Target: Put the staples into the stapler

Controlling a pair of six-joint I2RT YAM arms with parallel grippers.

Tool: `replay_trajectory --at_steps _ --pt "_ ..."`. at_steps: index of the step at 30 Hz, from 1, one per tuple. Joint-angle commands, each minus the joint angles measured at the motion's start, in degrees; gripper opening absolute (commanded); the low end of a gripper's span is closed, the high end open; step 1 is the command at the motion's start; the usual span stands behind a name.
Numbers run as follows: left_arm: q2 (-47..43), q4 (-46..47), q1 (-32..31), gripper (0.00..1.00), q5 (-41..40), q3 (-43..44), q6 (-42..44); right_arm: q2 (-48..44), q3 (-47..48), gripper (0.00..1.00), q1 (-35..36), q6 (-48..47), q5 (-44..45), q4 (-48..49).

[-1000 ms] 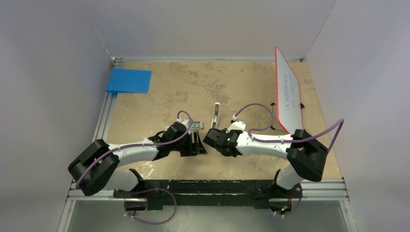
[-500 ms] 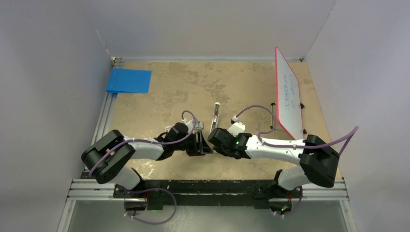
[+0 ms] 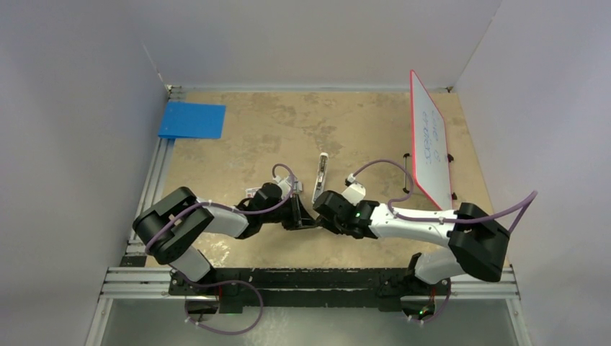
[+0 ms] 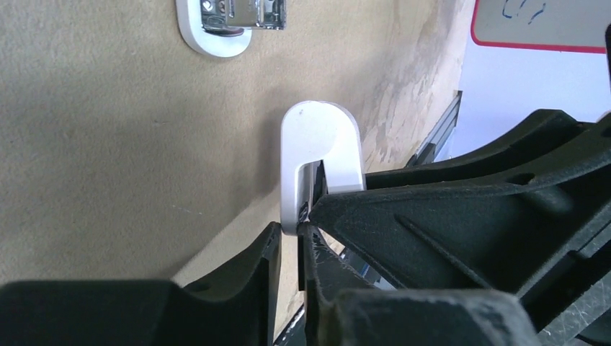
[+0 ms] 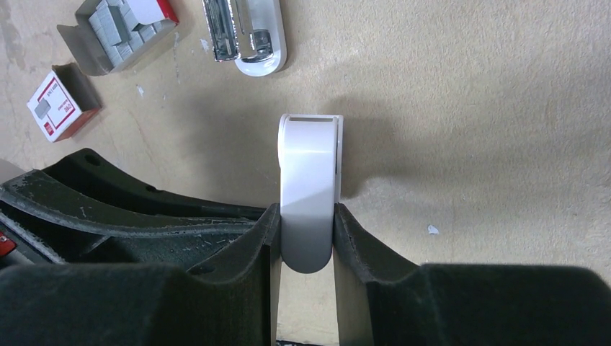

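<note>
The stapler (image 3: 320, 175), a long white bar with a metal channel, lies on the table beyond both grippers; its end shows in the wrist views (image 5: 245, 36) (image 4: 229, 29). My right gripper (image 5: 306, 210) is shut on a short white piece (image 5: 310, 180), held above the table. My left gripper (image 4: 292, 234) meets it from the opposite side, its jaws nearly together and pinching that piece's thin edge (image 4: 290, 216). Grey staples (image 5: 115, 32) sit in an open tray at the upper left of the right wrist view. In the top view both grippers (image 3: 306, 216) (image 3: 322, 214) touch tip to tip.
A small red-and-white box (image 5: 58, 104) lies beside the staples tray. A blue folder (image 3: 192, 120) sits at the back left. A red-edged whiteboard (image 3: 431, 144) leans at the right. The right gripper's black finger (image 4: 468, 216) fills the right of the left wrist view.
My left arm has swung right to meet the right gripper, and its jaws have closed from wide open onto the white piece. The right gripper has kept its grip.
</note>
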Motion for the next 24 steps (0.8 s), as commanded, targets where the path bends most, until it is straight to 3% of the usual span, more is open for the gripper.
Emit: replay_trajectory --at_steps 1,3,14,20,24 --pt "0.5 4.3 0.3 0.09 0.8 0.4 0.8 -3.2 -0.7 0.2 -0.3 -0.4 -1.8 3.6" --pt "1.1 4.4 0.3 0.0 1.6 0.8 1.6 -4.1 -1.1 0.19 -0.6 -0.5 -2.2 3.9" --pt "1.5 -1.1 0.3 0.0 -1.4 0.9 9.6 -12.9 -2.6 0.21 -6.9 -6.7 -6.2 4.1" --pt "0.7 -4.1 0.3 0.0 -1.8 2.6 12.3 -12.1 -1.6 0.23 -7.7 -8.3 -6.8 3.2" --pt "-1.1 -4.4 0.3 0.13 -0.4 2.6 11.6 -9.3 -1.3 0.22 -7.7 -8.4 -7.0 3.1"
